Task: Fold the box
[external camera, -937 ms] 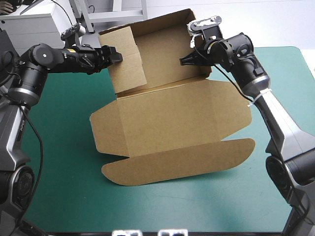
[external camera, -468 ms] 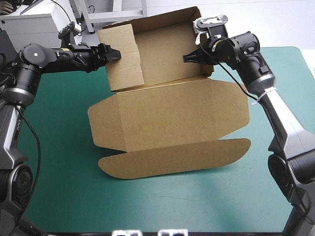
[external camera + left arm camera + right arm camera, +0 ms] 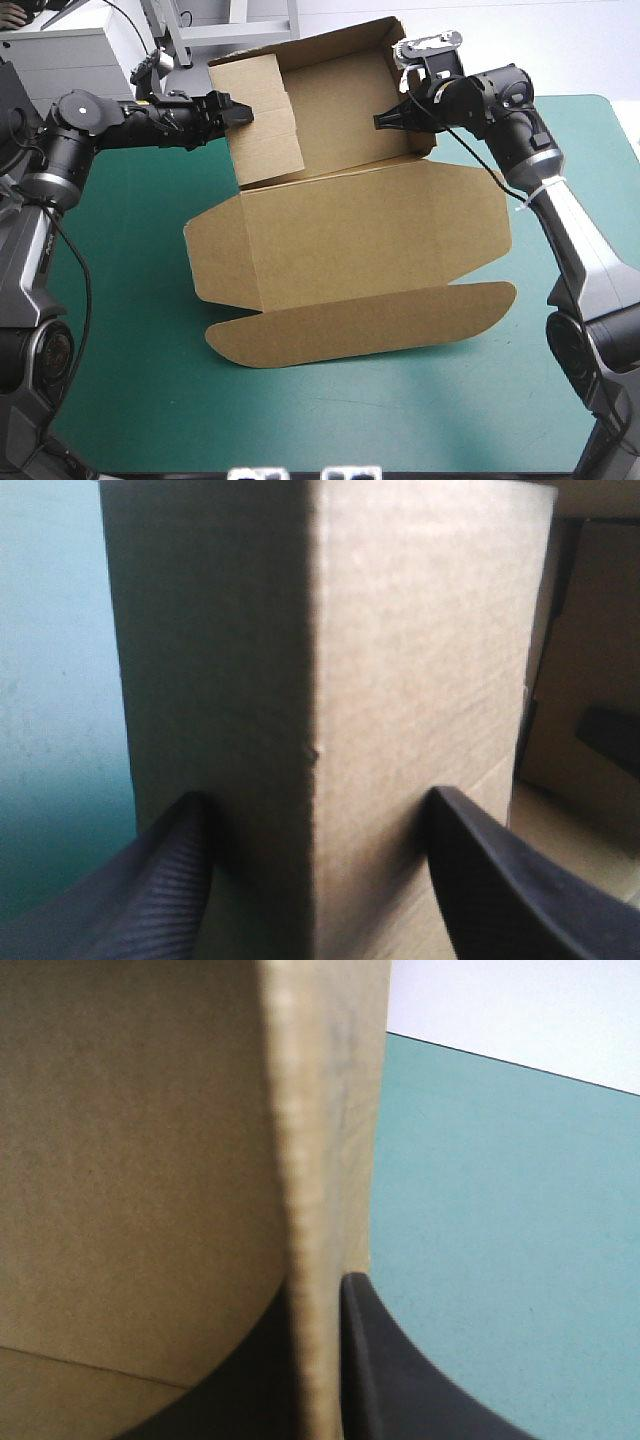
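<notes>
**Box held at both side walls, as seen from above the table.** The brown box (image 3: 350, 240) sits between the two grippers. Its near panel and long rounded flap (image 3: 360, 325) hang in the air above the teal-green cover (image 3: 130, 340). Its far part stands up with the walls raised.

**Left gripper** (image 3: 318, 800): the black fingers are spread wide, one on each side of a folded upright corner of the left wall (image 3: 262, 120). The corner rises straight ahead of the gripper, midway between the fingers. Both fingers lie close against the board, but whether they press on it cannot be told.

**Right gripper** (image 3: 385, 121): the fingers are all but closed, pinching the edge of the right wall (image 3: 330, 1130) with a single thickness of board between them. Bare cover lies beyond the outer finger, and the inside of the box lies beyond the inner one.
</notes>
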Available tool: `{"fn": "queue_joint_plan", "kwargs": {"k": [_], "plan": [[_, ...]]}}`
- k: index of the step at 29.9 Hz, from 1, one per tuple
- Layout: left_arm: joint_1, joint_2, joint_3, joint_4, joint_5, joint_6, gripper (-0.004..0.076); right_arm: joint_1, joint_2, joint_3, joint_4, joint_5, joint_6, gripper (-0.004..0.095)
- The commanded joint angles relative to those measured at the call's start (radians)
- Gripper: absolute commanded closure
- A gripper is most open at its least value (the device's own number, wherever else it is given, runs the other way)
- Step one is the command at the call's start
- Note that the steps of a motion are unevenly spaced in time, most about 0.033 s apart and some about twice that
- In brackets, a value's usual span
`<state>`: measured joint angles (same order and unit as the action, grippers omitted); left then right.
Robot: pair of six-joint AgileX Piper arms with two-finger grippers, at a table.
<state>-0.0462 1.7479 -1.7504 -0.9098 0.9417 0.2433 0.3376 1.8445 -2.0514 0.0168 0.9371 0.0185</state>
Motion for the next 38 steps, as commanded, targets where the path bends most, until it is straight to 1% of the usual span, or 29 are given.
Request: {"fn": "queue_joint_plan", "kwargs": {"k": [1,4,7,8,9,15,17,21,25,27,29,32,38], "plan": [[-0.036,-0.023,-0.02,-0.024,-0.049,0.002,0.0319,0.024,-0.068,-0.034,0.153,-0.096,-0.009,0.0921],[-0.071,-0.023,-0.02,0.022,-0.098,-0.007,0.0445,0.032,-0.068,-0.034,0.155,-0.096,-0.019,0.0922],[-0.099,-0.023,-0.02,0.069,-0.12,-0.008,0.0618,0.039,-0.068,-0.034,0.153,-0.096,-0.019,0.0921],[-0.109,-0.023,-0.02,0.084,-0.125,-0.008,0.0696,0.042,-0.068,-0.034,0.153,-0.094,-0.019,0.0921],[-0.115,-0.023,-0.02,0.1,-0.132,-0.008,0.0732,0.044,-0.068,-0.034,0.153,-0.094,-0.019,0.0921],[-0.136,-0.023,-0.02,0.102,-0.176,-0.008,0.0732,0.056,-0.068,-0.034,0.155,-0.087,-0.028,0.0921],[-0.148,-0.023,-0.02,0.151,-0.192,-0.043,0.0732,0.066,-0.068,-0.034,0.153,-0.071,-0.028,0.092],[-0.192,-0.023,-0.02,0.373,-0.23,-0.177,0.0732,0.101,-0.068,-0.034,0.129,-0.062,-0.019,0.092],[-0.268,-0.022,-0.02,0.672,-0.237,-0.385,0.0732,0.134,-0.062,-0.034,0.015,-0.038,0.079,0.092],[-0.299,-0.022,-0.02,0.825,-0.213,-0.496,0.0732,0.136,-0.051,-0.034,-0.004,0.008,0.12,0.092],[-0.314,-0.019,-0.02,0.915,-0.181,-0.563,0.0732,0.136,-0.034,-0.034,-0.036,0.054,0.14,0.092],[-0.318,0.0,-0.022,0.928,-0.119,-0.569,0.0732,0.136,0.0,-0.034,-0.061,0.12,0.149,0.092],[-0.318,0.085,-0.022,0.931,0.07,-0.566,0.0732,0.133,0.096,-0.034,-0.066,0.2,0.152,0.092]]}}
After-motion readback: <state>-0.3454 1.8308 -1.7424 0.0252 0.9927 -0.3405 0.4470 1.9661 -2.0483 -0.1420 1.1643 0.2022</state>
